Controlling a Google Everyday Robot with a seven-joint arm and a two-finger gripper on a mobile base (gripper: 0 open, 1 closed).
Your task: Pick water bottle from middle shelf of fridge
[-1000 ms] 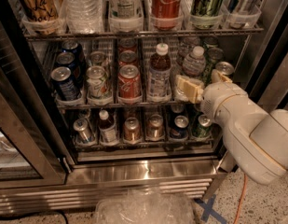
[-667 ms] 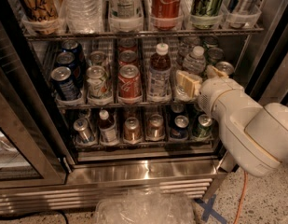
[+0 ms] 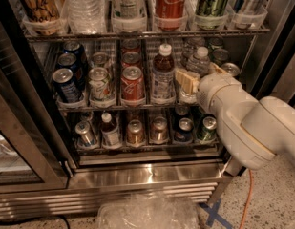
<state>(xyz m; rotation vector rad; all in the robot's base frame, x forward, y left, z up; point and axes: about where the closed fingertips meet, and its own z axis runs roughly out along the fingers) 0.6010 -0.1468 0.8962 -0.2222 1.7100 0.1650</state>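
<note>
The big white arm point(image 3: 252, 123) is reaching in from the right. Its gripper point(image 3: 199, 78) is sitting at the front of the middle shelf point(image 3: 113, 105) of the fridge point(image 3: 137, 175) — jaws spread, one on each side of the water bottle point(image 3: 200, 60). The bottle is standing just right of the brown drink bottle point(image 3: 162, 75).

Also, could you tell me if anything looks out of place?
Only crumpled clear plastic on the floor before the fridge looks stray; the end effector is at the water bottle on the middle shelf.
</note>
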